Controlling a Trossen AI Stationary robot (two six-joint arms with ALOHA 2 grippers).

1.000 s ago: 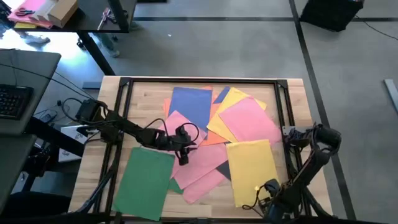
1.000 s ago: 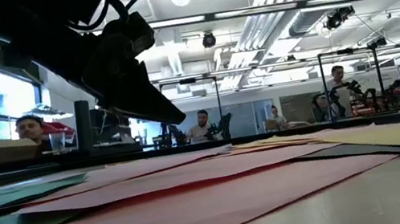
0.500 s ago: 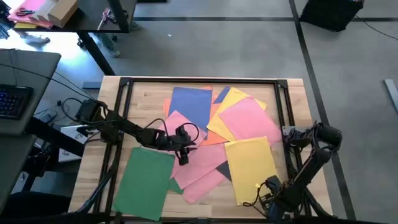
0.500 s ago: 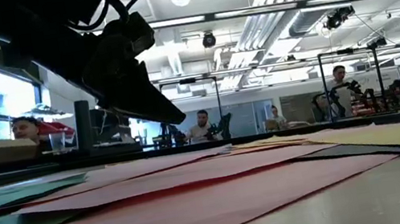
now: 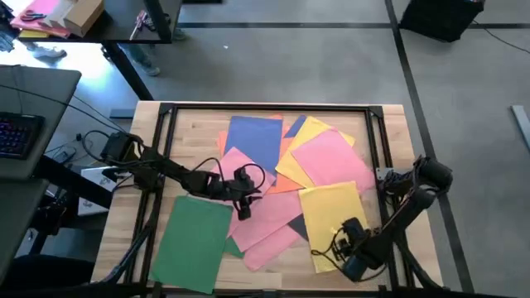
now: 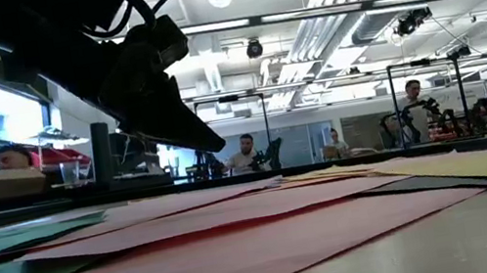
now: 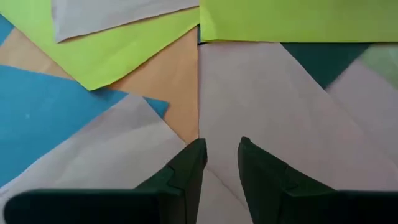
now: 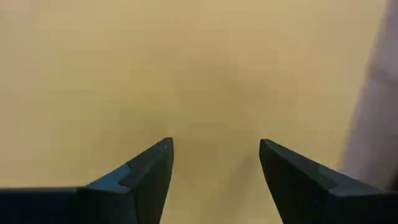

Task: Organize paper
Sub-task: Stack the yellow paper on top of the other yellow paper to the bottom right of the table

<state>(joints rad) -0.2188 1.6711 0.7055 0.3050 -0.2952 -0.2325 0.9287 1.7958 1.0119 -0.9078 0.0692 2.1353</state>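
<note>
Loose sheets of paper lie overlapping on the wooden table: a green sheet point(image 5: 192, 240) at the near left, pink sheets point(image 5: 269, 222) in the middle, a yellow sheet point(image 5: 334, 211) at the near right, and blue point(image 5: 255, 139), pink point(image 5: 331, 159), yellow point(image 5: 313, 131) and orange point(image 5: 286, 185) sheets farther back. My left gripper point(image 5: 243, 209) hovers over the middle pink sheet point(image 7: 267, 99), its fingers a narrow gap apart point(image 7: 219, 152). My right gripper point(image 5: 334, 245) stands open over the near end of the yellow sheet point(image 8: 205, 62), with nothing between its fingers point(image 8: 214, 155).
A black frame point(image 5: 265, 108) runs around the tabletop. A strip of dark grey paper point(image 5: 300, 225) shows between the pink and yellow sheets. Bare wood point(image 5: 199, 132) lies at the far left. A desk with a keyboard point(image 5: 16, 132) stands left of the table; people sit in the room behind.
My right gripper has moved from the table's near edge toward the left and a little farther in, and now stands over the near end of the yellow sheet. The sheets lie as before.
</note>
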